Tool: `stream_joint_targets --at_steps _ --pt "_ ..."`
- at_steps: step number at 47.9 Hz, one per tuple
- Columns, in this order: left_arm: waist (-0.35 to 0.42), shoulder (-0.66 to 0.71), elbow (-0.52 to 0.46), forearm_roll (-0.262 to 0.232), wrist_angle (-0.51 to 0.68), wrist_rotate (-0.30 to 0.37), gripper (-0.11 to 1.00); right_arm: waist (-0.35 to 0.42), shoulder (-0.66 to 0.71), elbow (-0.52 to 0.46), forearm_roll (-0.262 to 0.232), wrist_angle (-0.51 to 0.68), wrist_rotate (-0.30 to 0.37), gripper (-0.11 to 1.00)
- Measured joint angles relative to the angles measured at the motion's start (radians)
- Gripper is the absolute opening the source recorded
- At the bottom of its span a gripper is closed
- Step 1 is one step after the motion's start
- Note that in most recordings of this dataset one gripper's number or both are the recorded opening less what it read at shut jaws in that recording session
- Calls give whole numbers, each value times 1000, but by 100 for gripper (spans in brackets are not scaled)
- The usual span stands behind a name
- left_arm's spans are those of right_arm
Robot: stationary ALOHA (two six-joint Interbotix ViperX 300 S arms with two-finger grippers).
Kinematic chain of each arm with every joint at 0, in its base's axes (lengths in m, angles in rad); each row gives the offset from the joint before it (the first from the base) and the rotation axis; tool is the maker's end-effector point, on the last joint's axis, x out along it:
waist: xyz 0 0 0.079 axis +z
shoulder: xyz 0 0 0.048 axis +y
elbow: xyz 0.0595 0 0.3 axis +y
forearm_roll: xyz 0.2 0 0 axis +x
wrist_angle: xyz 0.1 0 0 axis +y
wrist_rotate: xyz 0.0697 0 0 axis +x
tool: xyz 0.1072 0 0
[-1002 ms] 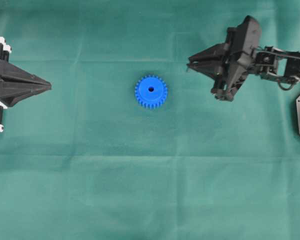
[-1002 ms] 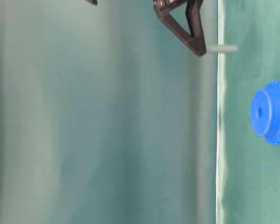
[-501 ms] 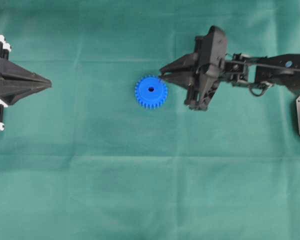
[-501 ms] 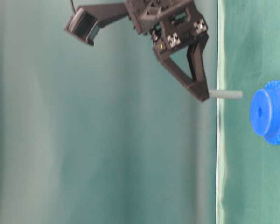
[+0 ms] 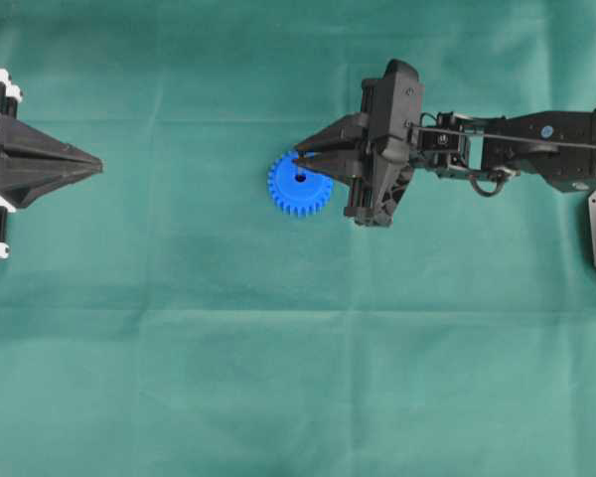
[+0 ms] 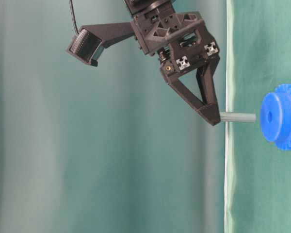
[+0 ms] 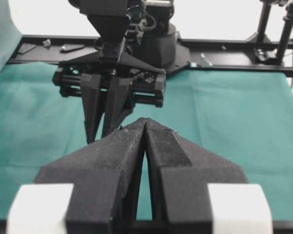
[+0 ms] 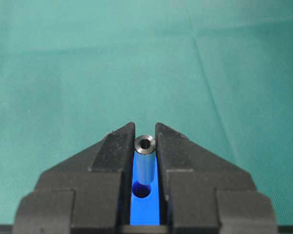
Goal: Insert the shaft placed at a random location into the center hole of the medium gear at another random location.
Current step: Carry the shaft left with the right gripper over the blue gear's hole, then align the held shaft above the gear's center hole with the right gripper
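Near the middle of the green cloth (image 5: 179, 378), the right gripper (image 5: 300, 166) pinches the shaft (image 6: 238, 117) just above the medium gear (image 5: 296, 191), aligned with its center hole (image 8: 142, 190). The left gripper (image 5: 97, 170), fingers closed and empty, rests at the left edge.

Surface (image 5: 179, 378): green cloth, matt, fine woven grain, faint fold creases.
Medium gear (image 5: 290, 195): bright blue plastic, smooth, slight sheen on face in table-level view.
Shaft (image 6: 238, 117): grey metal, smooth, dull satin finish; end face ringed bright round dark bore in right wrist view.
Right gripper (image 8: 145, 146) fingers (image 8: 112, 151): black plastic, matt, grainy texture.
Left gripper (image 7: 145, 127) fingers (image 7: 112, 151): same rough matt black; white smooth blocks at base.
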Motion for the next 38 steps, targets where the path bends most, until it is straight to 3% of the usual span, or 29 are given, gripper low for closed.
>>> stream_joint_targets --at_steps 38 --pt "2 0 0 0 0 0 0 5 66 -11 15 -23 0 13"
